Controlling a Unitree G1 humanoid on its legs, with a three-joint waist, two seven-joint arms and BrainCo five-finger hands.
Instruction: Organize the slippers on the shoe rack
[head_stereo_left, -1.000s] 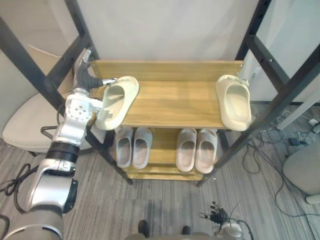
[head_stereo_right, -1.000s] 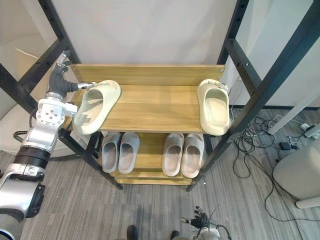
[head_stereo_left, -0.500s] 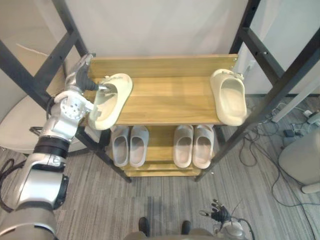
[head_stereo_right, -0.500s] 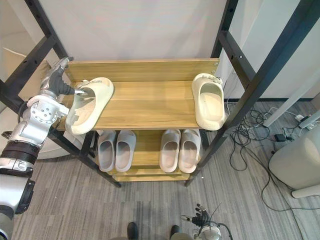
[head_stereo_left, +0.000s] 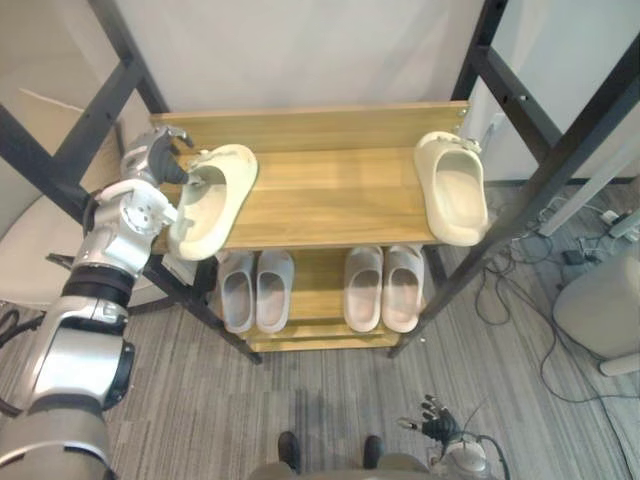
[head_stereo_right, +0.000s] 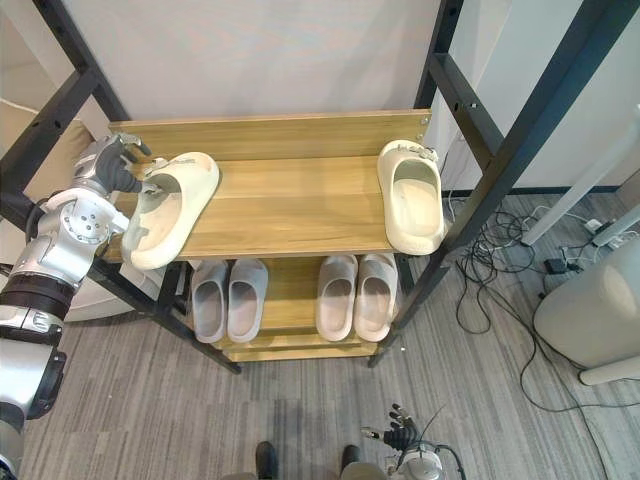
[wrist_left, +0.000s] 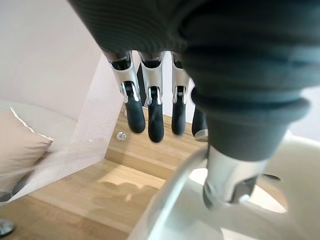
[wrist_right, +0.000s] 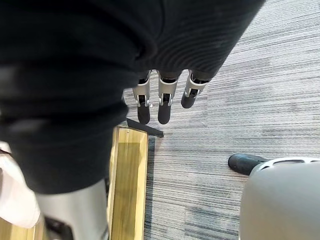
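Observation:
On the wooden top shelf of the shoe rack lie two cream slippers. The left slipper lies slanted at the shelf's left end, its heel past the front edge. My left hand is at its toe end. The thumb reaches into the opening by the toe band, and the bent fingers hang just behind the band. The right slipper lies at the right end with nothing touching it. My right hand hangs low over the floor, its fingers straight and empty.
Two pairs of grey slippers stand on the lower shelf. Black frame posts rise on both sides of the rack. A beige chair is at the left and a white stool at the right.
My left hand's fingers have bent from straight down towards the left slipper's toe band. The slippers have stayed in place; the camera has shifted.

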